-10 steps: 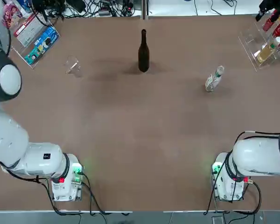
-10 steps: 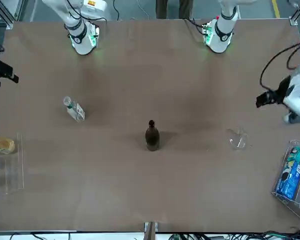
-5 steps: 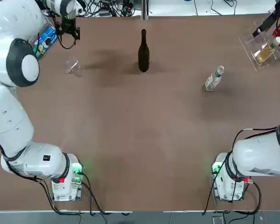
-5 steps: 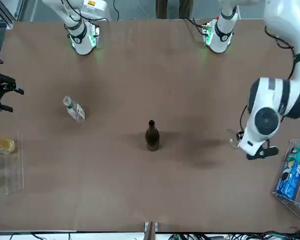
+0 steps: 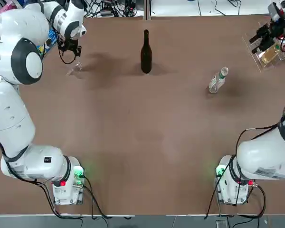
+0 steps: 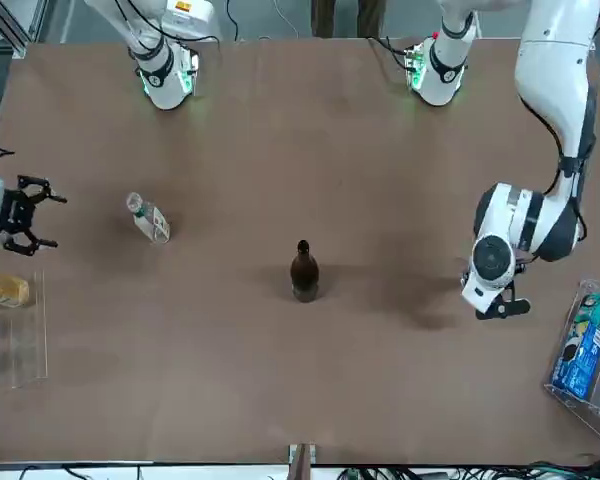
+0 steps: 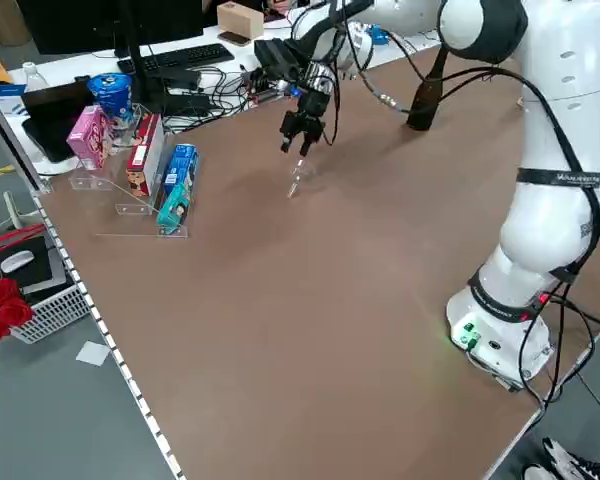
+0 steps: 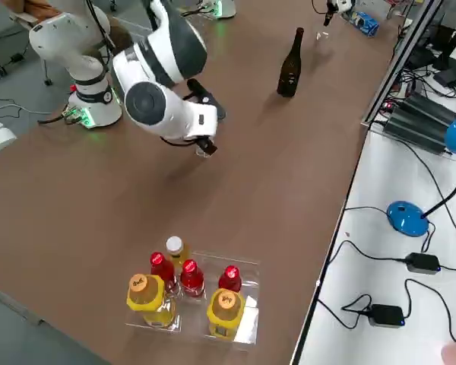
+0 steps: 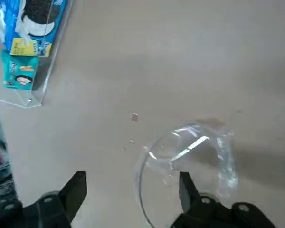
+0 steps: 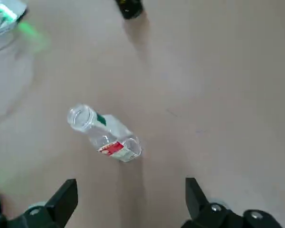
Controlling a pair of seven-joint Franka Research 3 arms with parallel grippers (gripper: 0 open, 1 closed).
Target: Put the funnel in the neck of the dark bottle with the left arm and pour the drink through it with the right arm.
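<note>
Overhead, the left gripper [image 9: 128,202] hangs with its jaws apart just above the funnel [image 9: 187,159], which rests on the table [image 5: 147,133] near the far left corner, not gripped. Off at the far right, the right gripper [image 10: 128,202] also stands wide open and empty, raised well apart from the drink [image 5: 218,80]. Between them the dark bottle [image 5: 146,52] stands upright, its neck bare.
</note>
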